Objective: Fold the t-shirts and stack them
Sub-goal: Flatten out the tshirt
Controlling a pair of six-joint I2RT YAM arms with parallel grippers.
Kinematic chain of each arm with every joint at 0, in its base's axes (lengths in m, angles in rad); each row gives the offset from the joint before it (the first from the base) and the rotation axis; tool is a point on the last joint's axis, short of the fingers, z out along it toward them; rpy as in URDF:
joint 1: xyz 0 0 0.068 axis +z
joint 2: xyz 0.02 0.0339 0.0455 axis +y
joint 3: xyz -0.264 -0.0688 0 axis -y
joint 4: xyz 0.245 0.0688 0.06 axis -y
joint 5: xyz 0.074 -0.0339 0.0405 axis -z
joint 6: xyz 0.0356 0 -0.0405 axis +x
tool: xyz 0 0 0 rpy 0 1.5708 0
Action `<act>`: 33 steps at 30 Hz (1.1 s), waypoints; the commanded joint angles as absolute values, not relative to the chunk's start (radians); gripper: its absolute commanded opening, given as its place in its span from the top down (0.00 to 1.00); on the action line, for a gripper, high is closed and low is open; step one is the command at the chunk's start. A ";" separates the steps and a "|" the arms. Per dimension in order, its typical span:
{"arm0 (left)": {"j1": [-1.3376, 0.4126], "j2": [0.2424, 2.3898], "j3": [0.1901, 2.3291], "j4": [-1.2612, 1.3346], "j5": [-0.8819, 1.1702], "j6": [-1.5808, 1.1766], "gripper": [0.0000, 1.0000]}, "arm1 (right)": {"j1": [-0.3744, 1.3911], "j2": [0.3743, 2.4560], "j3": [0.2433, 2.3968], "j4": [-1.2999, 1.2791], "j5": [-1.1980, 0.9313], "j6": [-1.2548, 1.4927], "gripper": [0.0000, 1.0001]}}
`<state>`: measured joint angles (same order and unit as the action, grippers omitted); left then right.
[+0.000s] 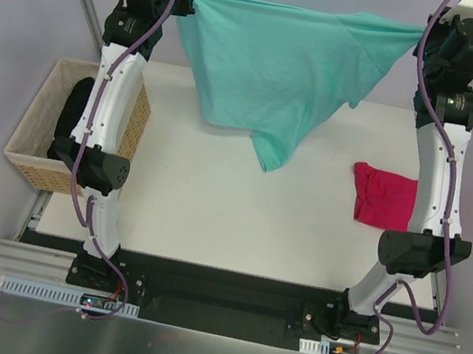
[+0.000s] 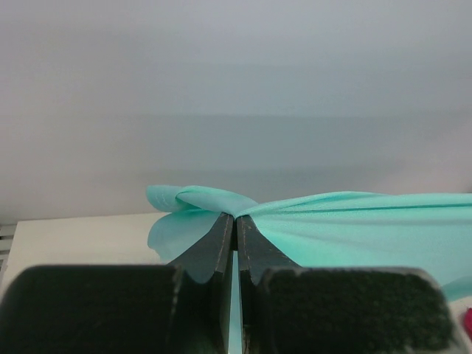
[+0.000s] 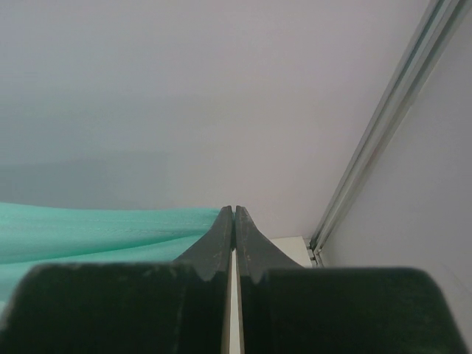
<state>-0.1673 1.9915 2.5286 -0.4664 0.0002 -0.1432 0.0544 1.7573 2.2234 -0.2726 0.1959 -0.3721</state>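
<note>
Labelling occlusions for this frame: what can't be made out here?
- Top view: black cloth in the basket, partly behind the left arm; count unreadable.
- Top view: magenta t-shirt, right edge under the right arm.
- Top view: fingertips of left gripper and right gripper, covered by their wrist housings.
- Right wrist view: where the teal t-shirt is pinched, hidden by the gripper's own finger.

No lettering, label, brand, number or sign was legible in any view; the teal-green t-shirt (image 1: pixel 273 73), the magenta-pink t-shirt (image 1: pixel 384 196) and the woven basket (image 1: pixel 31 170) bore no readable marks.
</note>
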 commanded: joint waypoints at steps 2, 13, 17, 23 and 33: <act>-0.106 2.000 2.537 -0.416 -0.080 -0.140 1.00 | 0.021 1.766 2.279 -0.202 0.325 -0.414 0.99; -0.106 1.991 2.482 -0.416 -0.054 -0.166 1.00 | 0.023 1.775 2.264 -0.225 0.308 -0.390 0.99; -0.106 1.974 2.461 -0.416 -0.043 -0.166 1.00 | 0.025 1.769 2.269 -0.235 0.302 -0.373 0.99; -0.106 1.950 2.433 -0.426 -0.049 -0.153 1.00 | 0.035 1.761 2.255 -0.245 0.298 -0.361 0.99; -0.106 1.948 2.399 -0.462 -0.040 -0.163 1.00 | 0.040 1.776 2.212 -0.287 0.296 -0.325 0.99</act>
